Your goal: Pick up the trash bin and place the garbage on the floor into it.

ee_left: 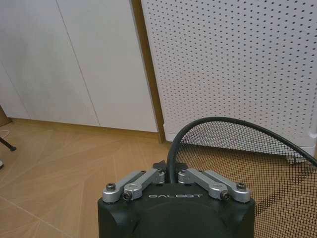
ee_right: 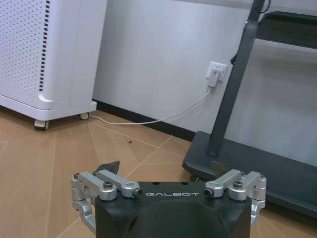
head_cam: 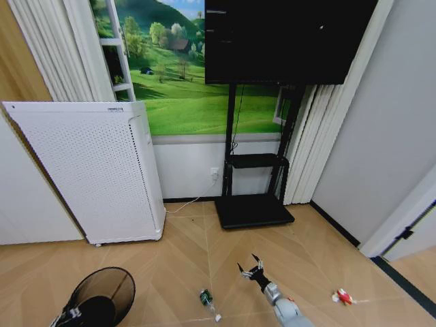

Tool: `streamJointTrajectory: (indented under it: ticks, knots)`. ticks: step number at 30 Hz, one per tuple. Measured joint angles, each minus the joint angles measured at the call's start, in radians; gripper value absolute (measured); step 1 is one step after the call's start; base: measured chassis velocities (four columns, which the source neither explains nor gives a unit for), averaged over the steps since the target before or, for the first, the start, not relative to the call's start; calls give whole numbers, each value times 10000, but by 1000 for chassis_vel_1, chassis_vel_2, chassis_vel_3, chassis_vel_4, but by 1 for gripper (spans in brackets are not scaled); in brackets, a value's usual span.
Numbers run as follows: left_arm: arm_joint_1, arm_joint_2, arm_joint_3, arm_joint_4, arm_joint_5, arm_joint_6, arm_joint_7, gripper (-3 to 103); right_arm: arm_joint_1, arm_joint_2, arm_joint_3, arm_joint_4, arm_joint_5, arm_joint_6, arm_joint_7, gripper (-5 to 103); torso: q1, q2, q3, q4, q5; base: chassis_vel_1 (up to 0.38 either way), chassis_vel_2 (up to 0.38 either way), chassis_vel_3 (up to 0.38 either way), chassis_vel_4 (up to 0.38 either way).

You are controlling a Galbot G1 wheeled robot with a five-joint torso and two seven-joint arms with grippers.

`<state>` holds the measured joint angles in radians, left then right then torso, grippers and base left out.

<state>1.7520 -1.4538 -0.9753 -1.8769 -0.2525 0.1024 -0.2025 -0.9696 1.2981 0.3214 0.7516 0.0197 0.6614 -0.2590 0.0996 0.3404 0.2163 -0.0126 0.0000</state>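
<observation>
A light chevron parquet floor (head_cam: 184,252) runs up to a white wall with a meadow mural, a tall white perforated air purifier (head_cam: 95,170) in the left half of the head frame and a black screen stand (head_cam: 253,204) at centre.

At the lower left of the head frame we hold the trash bin (head_cam: 102,293) with our left claw (head_cam: 68,317). In the left wrist frame the claw is clenched on the bin's black rim, one finger on each side of the wire, and the mesh fans out toward the lower right of that frame. The mouth appears tilted toward the camera.

Near bottom centre lies the plastic bottle (head_cam: 206,298) with its green label, resting on the floor just left of our right arm. Our right claw (head_cam: 251,267) hovers above the parquet with its fingers spread wide, grasping nothing. At the lower right a red-and-white wrapper (head_cam: 343,297) lies well apart from the bin.

We judge the bottle to be the nearest piece to collect. To do this well, we would keep the rim pinched firmly so the bin does not swing, lower the right claw across the bottle's narrow width, and bring the bin's mouth close under it before letting go.
</observation>
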Motion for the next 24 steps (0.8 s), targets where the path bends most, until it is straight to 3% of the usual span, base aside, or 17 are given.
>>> streamJointTrajectory:
  ticks: [7, 11, 13, 19, 24]
  knots:
    - [81, 0, -1, 9, 3, -108, 13, 6, -23, -45, -67, -302, -62, 111, -127, 100, 0, 1, -1, 1, -6, 184, 177, -148, -169]
    - [101, 2, -1, 57, -7, -138, 32, 6, -94, -38, -3, -892, -887, 124, -99, 100, 0, 0, -1, 1, 1, 23, 25, -36, -31]
    - [94, 51, -23, 172, -52, -155, 75, 6, -321, -84, 216, -1066, -1863, 114, 59, 100, 0, 1, -1, 0, 1, -55, -35, 60, 40]
    - [-29, 176, -75, 433, -228, -222, 105, 6, -1047, -682, 143, -755, -1917, 184, -445, 100, 0, 1, 0, -4, -2, -22, -18, 18, 18]
    - [-150, 121, -12, 540, -202, -261, 112, 6, -1295, -698, 197, -632, -1886, 388, -515, 100, -1, 1, 0, 0, -3, 0, 0, 0, 0]
